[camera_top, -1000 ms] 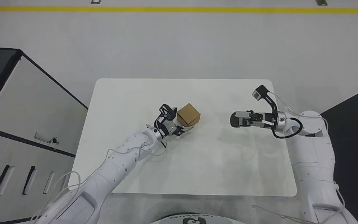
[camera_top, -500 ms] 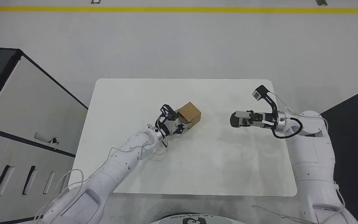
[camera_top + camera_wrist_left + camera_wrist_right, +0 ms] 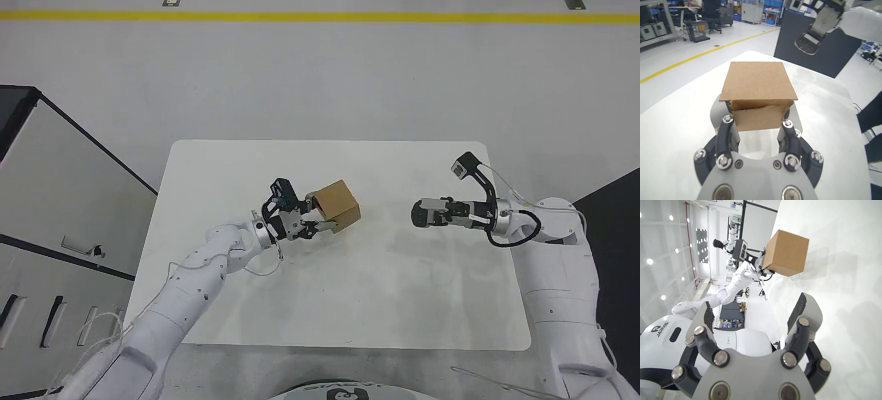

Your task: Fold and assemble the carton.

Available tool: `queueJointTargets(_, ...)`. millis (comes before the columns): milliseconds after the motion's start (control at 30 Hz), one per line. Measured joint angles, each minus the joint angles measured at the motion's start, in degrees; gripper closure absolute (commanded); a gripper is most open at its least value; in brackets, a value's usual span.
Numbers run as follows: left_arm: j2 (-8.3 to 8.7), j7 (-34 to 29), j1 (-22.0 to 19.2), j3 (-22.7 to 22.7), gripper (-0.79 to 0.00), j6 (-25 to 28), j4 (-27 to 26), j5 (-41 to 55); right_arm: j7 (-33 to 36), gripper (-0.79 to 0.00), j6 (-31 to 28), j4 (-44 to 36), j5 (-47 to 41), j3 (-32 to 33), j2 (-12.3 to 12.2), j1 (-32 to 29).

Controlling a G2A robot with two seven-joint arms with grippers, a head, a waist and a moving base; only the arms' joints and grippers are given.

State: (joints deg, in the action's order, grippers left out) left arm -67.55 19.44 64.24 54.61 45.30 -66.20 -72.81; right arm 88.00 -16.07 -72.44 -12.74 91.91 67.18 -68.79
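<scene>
Top view, carton: the brown carton (image 3: 337, 204) sits near the middle of the white counter (image 3: 400, 300), closer to the robot's left side.
Top view, left pincer: the left pincer (image 3: 309, 225) meets the carton's end that faces the left arm.
Top view, right pincer: the right pincer (image 3: 417, 213) hovers over the counter's right part, well apart from the carton and pointing toward it.

Left wrist view, carton: the carton (image 3: 757, 81) lies directly ahead. Its upper face overhangs a ragged-edged flap (image 3: 758, 121) on the near side.
Left wrist view, left pincer: the left pincer (image 3: 756, 111) pinches the carton, with one of its fingers (image 3: 715, 113) on each side of the near end.
Left wrist view, right pincer: the right pincer (image 3: 807, 44) is seen beyond the carton, above the counter (image 3: 819, 113).

Right wrist view, right pincer: the right pincer (image 3: 753, 311) is spread wide and holds nothing.
Right wrist view, carton: the carton (image 3: 787, 255) is tilted, one corner pointing toward the counter (image 3: 838, 275). Whether that corner touches cannot be told.
Right wrist view, left pincer: the left pincer (image 3: 763, 266) is at the carton's far end.
</scene>
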Motion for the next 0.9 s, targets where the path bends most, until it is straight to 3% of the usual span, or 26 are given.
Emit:
queueJointTargets(133, 2.89, -6.1, 5.6, 7.8, 0.0, 5.0, -11.7, 1.0, 0.0, -0.785, 0.0, 0.0, 0.0, 0.0, 0.0, 0.0)
queueJointTargets(200, 3.19, -7.0, 6.5, 9.2, 0.0, 5.4, -14.6, 1.2, 0.0, -0.785, 0.0, 0.0, 0.0, 0.0, 0.0, 0.0)
queueJointTargets(500, 3.13, -6.8, 6.3, 8.6, 0.0, 5.2, -13.3, 1.2, 0.0, -0.785, 0.0, 0.0, 0.0, 0.0, 0.0, 0.0)
queueJointTargets(600, 3.43, -7.1, 6.4, 9.9, 0.0, 5.2, -15.8, 1.4, 0.0, -0.785, 0.0, 0.0, 0.0, 0.0, 0.0, 0.0)
queueJointTargets(900, 7.29, -16.6, 10.5, 24.8, 0.0, 12.8, -38.6, -0.6, 0.0, -0.785, 0.0, 0.0, 0.0, 0.0, 0.0, 0.0)
